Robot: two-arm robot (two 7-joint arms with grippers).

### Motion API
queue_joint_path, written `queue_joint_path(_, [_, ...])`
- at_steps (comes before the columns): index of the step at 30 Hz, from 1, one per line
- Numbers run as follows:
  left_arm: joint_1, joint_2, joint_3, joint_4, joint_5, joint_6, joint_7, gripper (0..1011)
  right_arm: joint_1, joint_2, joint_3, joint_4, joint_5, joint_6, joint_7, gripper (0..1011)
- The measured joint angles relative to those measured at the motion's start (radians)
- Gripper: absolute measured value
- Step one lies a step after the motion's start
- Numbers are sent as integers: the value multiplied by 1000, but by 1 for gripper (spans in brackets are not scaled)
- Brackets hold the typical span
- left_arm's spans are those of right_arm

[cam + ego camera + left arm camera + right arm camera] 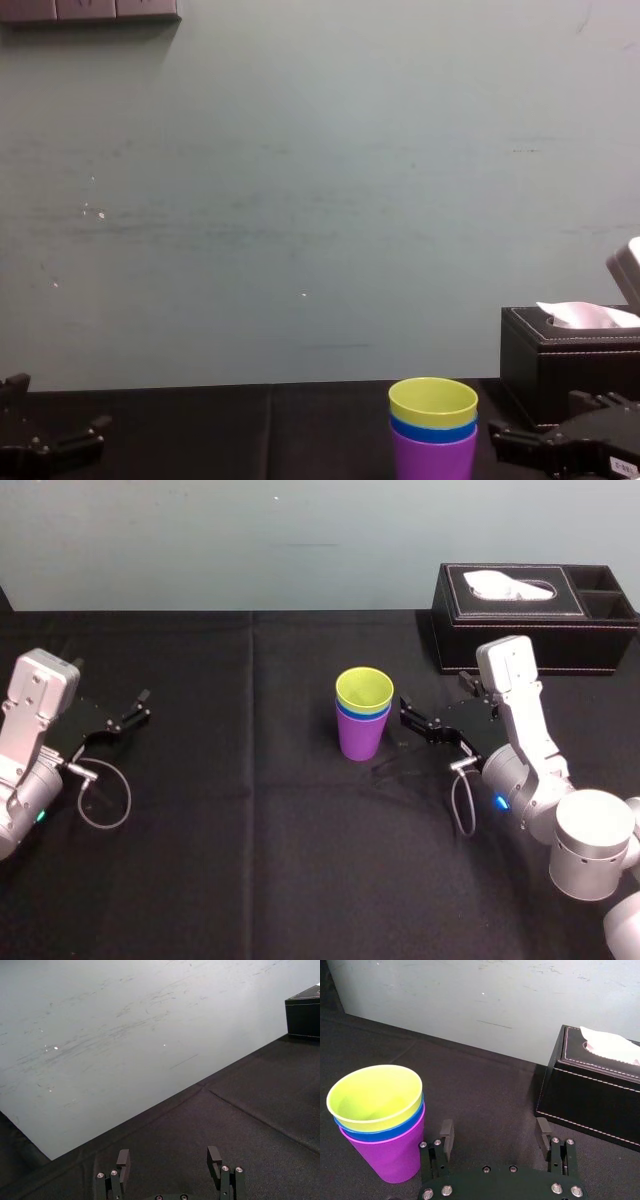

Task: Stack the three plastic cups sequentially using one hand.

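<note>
Three plastic cups [362, 720] stand nested in one upright stack near the middle of the tabletop [250, 870], a little toward its far edge. The purple cup [361, 742] is at the bottom, resting on the black cloth. The blue cup [347, 715] sits inside it and shows as a narrow band. The yellow-green cup [364, 688] is on top, mouth up and empty.

Your right gripper [436, 695] sits low over the cloth just to the right of the stack, released, with its fingers spread wide and nothing between them. In the right wrist view the stack stands outside the gap. The nearer finger [447, 1134] is close to the purple cup's wall but apart from it.

Beyond that arm, a black tissue box [535, 615] with a white tissue at its slot sits at the far right corner of the tabletop, well apart from the cups.

Your left gripper [133, 710] is parked near the left edge, well apart from the stack. Its fingers are also spread and empty, pointing across bare cloth toward the far edge.
</note>
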Motion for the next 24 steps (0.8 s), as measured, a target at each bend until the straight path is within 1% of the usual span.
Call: queue_joint_path(24, [0, 0, 0, 0, 0, 0, 0, 1012, 0, 0, 0, 0, 0, 0, 0, 1003])
